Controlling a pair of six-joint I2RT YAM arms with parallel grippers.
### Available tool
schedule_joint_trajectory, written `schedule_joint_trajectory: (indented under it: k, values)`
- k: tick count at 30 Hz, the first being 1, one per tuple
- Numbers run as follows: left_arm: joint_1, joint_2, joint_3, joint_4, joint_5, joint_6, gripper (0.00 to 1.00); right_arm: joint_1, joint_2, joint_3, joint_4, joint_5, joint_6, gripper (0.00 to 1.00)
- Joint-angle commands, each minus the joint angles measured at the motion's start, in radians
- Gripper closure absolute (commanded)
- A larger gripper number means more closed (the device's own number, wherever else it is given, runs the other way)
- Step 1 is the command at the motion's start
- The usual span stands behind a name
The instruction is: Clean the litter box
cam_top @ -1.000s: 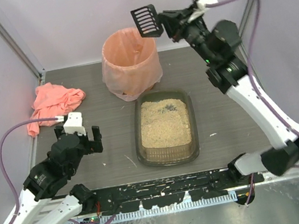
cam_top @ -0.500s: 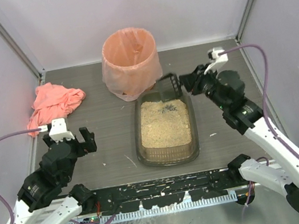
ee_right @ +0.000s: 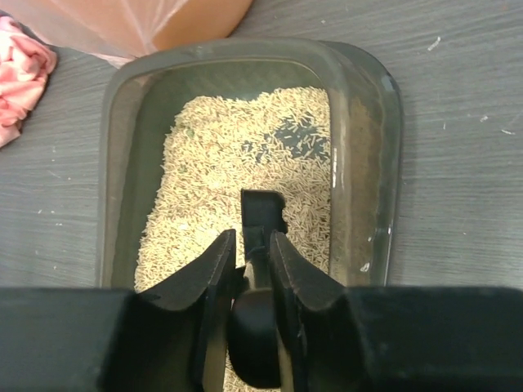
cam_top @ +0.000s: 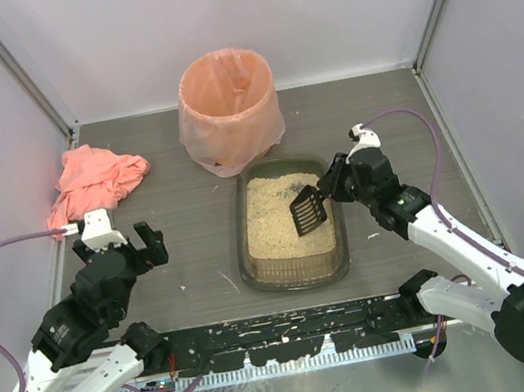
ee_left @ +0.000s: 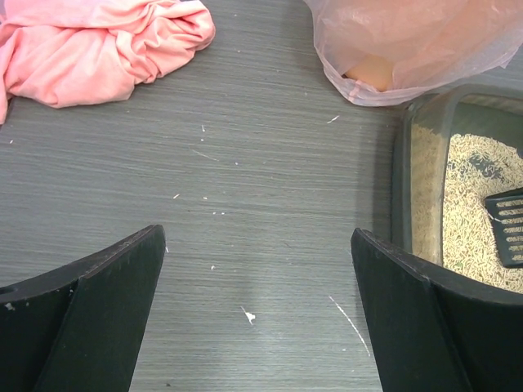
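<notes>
The litter box [cam_top: 242, 245] is sitting in the middle of the counter [cam_top: 178, 206], just near of the bin [cam_top: 231, 132], and is holding a bed of beige granules [cam_top: 273, 230] with a small dark patch [cam_top: 293, 188] lying at its far end. The bin is standing at the far edge, lined with a peach bag whose slack is bulging out around its base, just beside the box's far left corner. What is lying at the bin's bottom is hard to make out. The right gripper [cam_top: 332, 190] is reaching over the box's right wall, its fingers pinching narrowly on the handle of a black slotted scoop [cam_top: 307, 210], whose blade is hanging over the granules on the right side; whether it is touching them I cannot tell. In the right wrist view the scoop is showing edge-on, so its slots are hidden and its handle is disappearing between the fingers. The left gripper [ee_left: 257, 235] is hovering over bare counter to the left of the box, fingers spread wide and holding nothing. Its camera is cutting off the bin, the box and all but the scoop's left edge. A crumpled pink cloth [cam_top: 97, 179] is lying at the far left.
</notes>
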Motion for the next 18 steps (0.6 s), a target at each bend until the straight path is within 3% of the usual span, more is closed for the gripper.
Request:
schedule_joint_trajectory:
  k: [1, 7, 9, 16, 18]
  values:
    - [0.003, 0.011, 0.001, 0.012, -0.014, -0.033, 0.02, 0.001, 0.018, -0.011, 0.058, 0.044, 0.037, 0.69]
    - [0.004, 0.024, -0.008, 0.012, 0.007, -0.048, 0.02, 0.001, -0.029, -0.025, 0.043, 0.11, 0.022, 0.59]
    - [0.002, 0.033, -0.01, 0.016, 0.017, -0.052, 0.02, 0.0, -0.044, -0.025, 0.029, 0.136, 0.007, 0.45]
    - [0.003, 0.088, 0.011, -0.003, 0.03, -0.052, 0.02, 0.0, -0.117, 0.02, -0.105, 0.33, -0.079, 0.26]
    - [0.002, 0.093, 0.023, -0.012, 0.022, -0.049, 0.02, 0.0, -0.147, 0.039, -0.144, 0.41, -0.107, 0.16]
